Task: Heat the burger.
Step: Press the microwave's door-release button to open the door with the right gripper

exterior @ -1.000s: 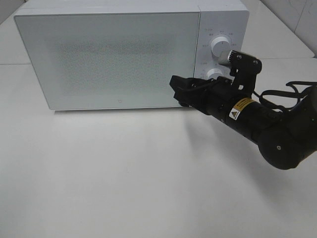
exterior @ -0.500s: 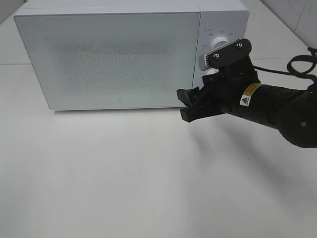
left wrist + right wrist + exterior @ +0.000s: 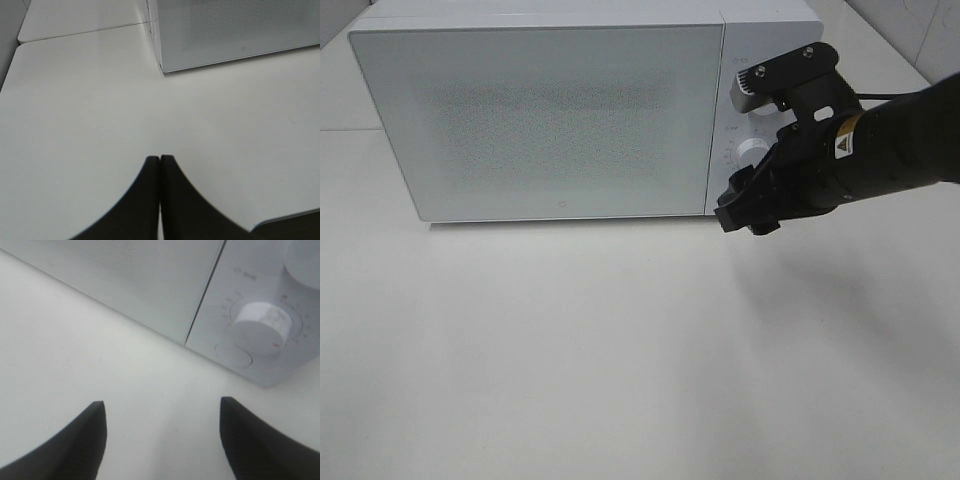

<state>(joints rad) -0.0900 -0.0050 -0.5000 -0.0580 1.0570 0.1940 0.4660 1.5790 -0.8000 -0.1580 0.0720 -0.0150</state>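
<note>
Burger's nowhere in view, maybe inside the shut microwave, you can't tell. Your right tool hangs wide open and empty by the microwave's lower dial; left tool pinched shut, empty. Expect soft, sliding layers: cradle it low, gently.
</note>
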